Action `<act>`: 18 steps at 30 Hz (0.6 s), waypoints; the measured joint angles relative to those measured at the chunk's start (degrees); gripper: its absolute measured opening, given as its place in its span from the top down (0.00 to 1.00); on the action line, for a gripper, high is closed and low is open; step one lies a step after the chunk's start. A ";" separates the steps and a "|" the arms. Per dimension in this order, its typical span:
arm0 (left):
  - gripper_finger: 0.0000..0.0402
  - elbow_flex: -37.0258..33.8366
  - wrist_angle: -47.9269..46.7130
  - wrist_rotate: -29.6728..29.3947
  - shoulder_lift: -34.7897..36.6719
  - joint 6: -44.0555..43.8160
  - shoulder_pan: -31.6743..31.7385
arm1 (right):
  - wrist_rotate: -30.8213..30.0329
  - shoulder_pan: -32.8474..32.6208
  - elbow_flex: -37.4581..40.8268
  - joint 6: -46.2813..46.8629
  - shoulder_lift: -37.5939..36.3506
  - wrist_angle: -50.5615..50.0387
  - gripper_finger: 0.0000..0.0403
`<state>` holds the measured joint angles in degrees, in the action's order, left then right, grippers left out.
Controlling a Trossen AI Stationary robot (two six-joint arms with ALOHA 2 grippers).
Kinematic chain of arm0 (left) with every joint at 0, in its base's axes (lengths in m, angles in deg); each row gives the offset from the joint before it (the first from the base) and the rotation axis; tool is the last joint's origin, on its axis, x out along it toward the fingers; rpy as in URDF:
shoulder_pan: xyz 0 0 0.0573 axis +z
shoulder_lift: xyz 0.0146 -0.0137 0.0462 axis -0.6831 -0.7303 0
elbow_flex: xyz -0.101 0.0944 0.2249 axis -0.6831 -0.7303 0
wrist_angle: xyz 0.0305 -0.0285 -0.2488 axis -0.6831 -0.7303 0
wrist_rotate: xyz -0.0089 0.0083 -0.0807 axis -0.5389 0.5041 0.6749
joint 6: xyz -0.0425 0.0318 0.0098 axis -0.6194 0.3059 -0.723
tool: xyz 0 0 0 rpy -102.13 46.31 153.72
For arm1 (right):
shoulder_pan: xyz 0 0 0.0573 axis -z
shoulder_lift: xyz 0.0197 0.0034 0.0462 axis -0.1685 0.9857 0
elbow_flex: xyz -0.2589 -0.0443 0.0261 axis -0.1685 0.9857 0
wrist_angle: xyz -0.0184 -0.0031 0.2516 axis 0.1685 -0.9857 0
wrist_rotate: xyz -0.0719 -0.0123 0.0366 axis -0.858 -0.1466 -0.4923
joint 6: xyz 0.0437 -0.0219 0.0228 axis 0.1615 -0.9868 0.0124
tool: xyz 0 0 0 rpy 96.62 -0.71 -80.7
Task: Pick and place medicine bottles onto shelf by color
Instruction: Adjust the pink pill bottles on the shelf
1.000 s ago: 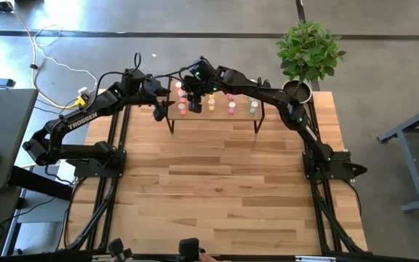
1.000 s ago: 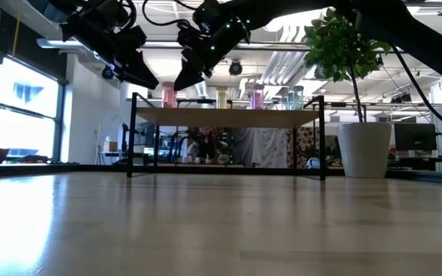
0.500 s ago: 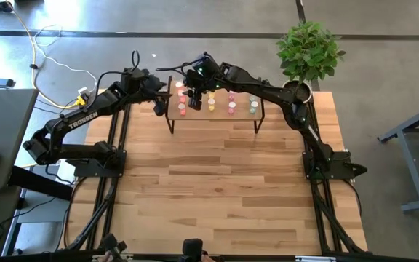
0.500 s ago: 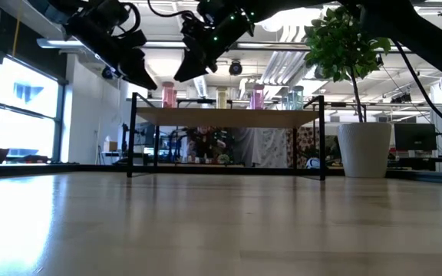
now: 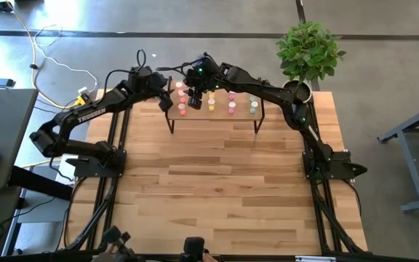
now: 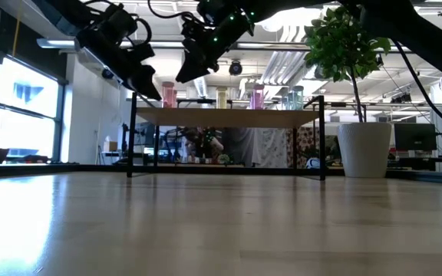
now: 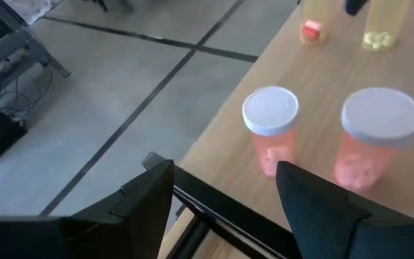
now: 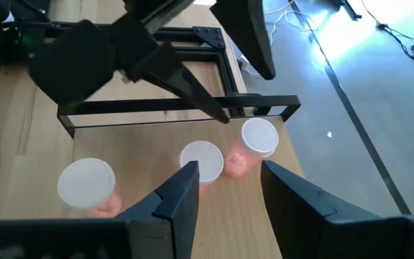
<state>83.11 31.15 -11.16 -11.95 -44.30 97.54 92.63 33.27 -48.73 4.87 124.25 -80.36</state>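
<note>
Shelf (image 5: 217, 116) sits at table's (image 5: 224, 189) 12 o'clock – medicine bottles (image 5: 211, 103) stand on top. Left gripper (image 5: 167, 102) at shelf's 9 o'clock end, jaws wide, empty. Right gripper (image 5: 193, 100) above bottles – jaws half open, empty.

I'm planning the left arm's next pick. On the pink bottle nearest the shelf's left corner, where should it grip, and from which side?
Grip the corner pink bottle around its body just below the white cap, coming from above the shelf edge. It stands upright, its neighbour pink bottle is apart, and the left gripper is open, probably wide enough to straddle it.
</note>
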 joint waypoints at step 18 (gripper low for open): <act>0.42 0.00 4.43 0.30 -2.11 -0.04 -0.42 | -0.04 0.00 0.02 -0.04 0.04 0.04 0.65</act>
<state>83.11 35.58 -10.86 -14.06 -44.34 97.12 92.59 33.27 -48.71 4.83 124.29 -80.32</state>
